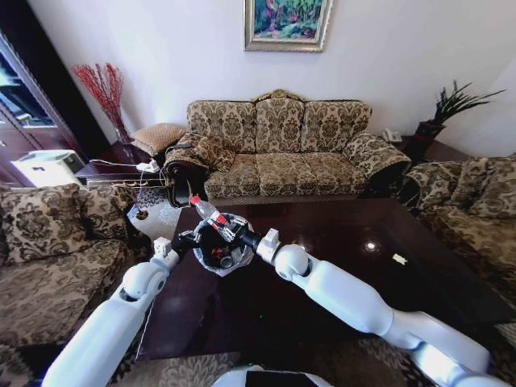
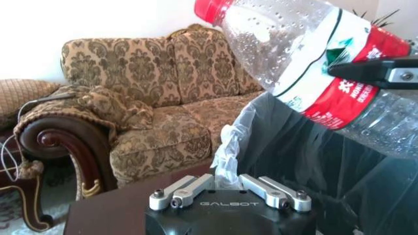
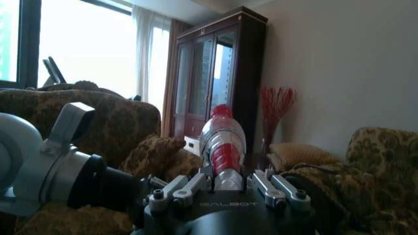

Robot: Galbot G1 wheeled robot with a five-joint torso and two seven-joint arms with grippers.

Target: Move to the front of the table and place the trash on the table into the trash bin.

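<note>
A clear plastic bottle [image 1: 206, 211] with a red cap and red label hangs tilted over the trash bin [image 1: 218, 256], cap pointing up and away. My right gripper [image 1: 231, 232] is shut on its body; in the right wrist view the bottle [image 3: 222, 147] stands up between the fingers [image 3: 179, 188]. The bin is round and dark with a whitish bag, and stands at the left edge of the dark glossy table [image 1: 339, 234]. My left gripper [image 1: 185, 241] is shut on the bin's bag rim [image 2: 230, 147], with the bottle [image 2: 307, 63] just above it.
A tiny pale wrapper [image 1: 399, 259] lies on the table's right part. Patterned sofas stand behind [image 1: 278, 149], left [image 1: 56, 242] and right [image 1: 476, 201] of the table. A dark cabinet [image 3: 212, 78] stands at the far left wall.
</note>
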